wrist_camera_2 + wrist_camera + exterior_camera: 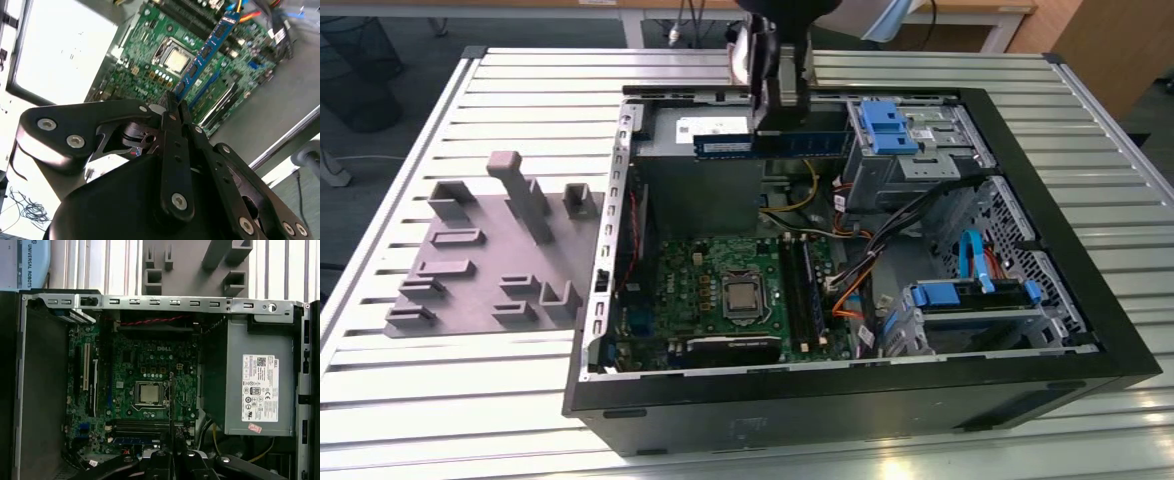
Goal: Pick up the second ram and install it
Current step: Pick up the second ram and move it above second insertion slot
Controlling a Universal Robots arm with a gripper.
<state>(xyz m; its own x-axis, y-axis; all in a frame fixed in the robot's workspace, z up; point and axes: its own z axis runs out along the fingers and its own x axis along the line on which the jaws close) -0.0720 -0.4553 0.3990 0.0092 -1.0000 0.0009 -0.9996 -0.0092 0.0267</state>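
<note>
Hand: Your gripper (176,106) is squeezing narrow. Both fingers are pressing on the flat sides of the middle of the second ram (206,50).
Why this grip: The hand is pinching only the middle. I think this is leaving the long edge free to go down into a slot.
Ram in the second wrist view: The blue stick is pointing away from the fingers, toward the upper right of the frame.
Ram in the exterior view: The stick (825,143) is hanging level in the upper middle of the frame, over the grey power box (700,175). It looks to be touching nothing but the fingers.
Ram in the first wrist view: You are seeing the stick (171,405) from its thin edge. It is showing as a dark line in the lower middle.
Slots: The long black slots (140,427) are waiting on the green board (150,365), low in the frame. The stick is not in a slot yet.
Maybe done: A second blue strip (206,91) is lying low among the slots. It may be a stick already in place, but I cannot tell for sure.
Case: The computer case (854,400) is lying open on its side, so the hand is reaching in from above.
Tray: The grey holder tray (480,260) is sitting at the left of the frame, well apart from the hand.
</note>
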